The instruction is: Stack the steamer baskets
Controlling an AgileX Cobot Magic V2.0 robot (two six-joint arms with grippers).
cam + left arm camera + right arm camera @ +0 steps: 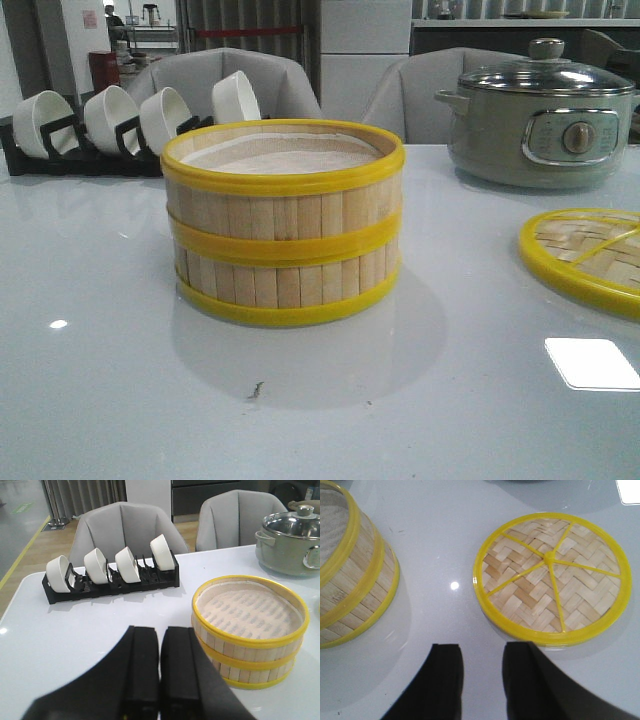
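Note:
Two steamer baskets stand stacked in the middle of the table, the upper basket (283,185) on the lower basket (283,285). Both are bamboo-slat rings with yellow rims; a white liner shows in the upper one. The stack also shows in the left wrist view (248,630) and in the right wrist view (352,585). My left gripper (159,635) is shut and empty, beside the stack and apart from it. My right gripper (480,652) is open and empty, above the bare table between the stack and the lid. Neither gripper shows in the front view.
A flat woven bamboo lid (590,255) with yellow rim and knob lies at the right, also in the right wrist view (551,577). A grey-green cooker (540,120) with glass lid stands at the back right. A black rack of white bowls (120,125) stands at the back left.

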